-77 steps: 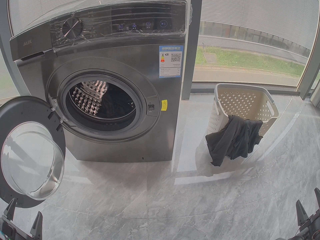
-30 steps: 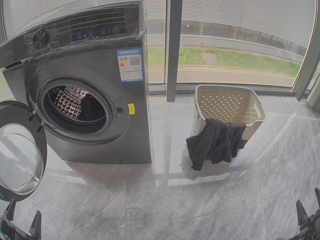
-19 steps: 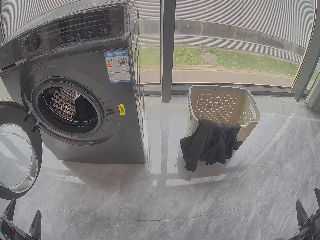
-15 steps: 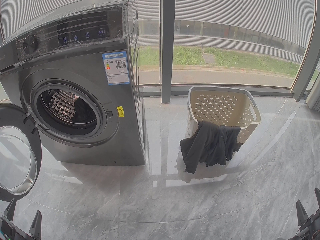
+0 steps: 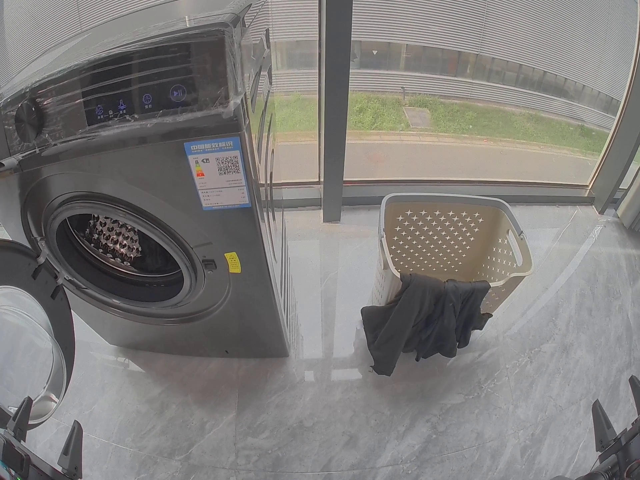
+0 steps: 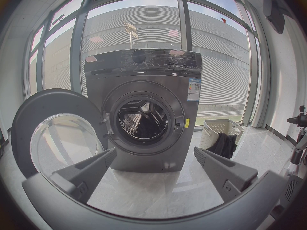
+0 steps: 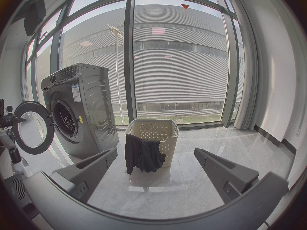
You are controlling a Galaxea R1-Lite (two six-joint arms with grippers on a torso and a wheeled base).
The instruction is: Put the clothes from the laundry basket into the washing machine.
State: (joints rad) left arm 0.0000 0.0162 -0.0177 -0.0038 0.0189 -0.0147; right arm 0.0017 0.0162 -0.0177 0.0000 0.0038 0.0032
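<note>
Glossy marble floor (image 5: 413,421) bears perforated basket (image 5: 440,235) draped in dark cloth (image 5: 420,321).

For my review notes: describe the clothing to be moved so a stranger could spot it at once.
Find the grey washing machine by the window wall, its round door open. To its right on the floor stands a cream perforated laundry basket. The dark garment hangs over the basket's near rim and down its outside, the only dark, soft thing against pale plastic.
</note>
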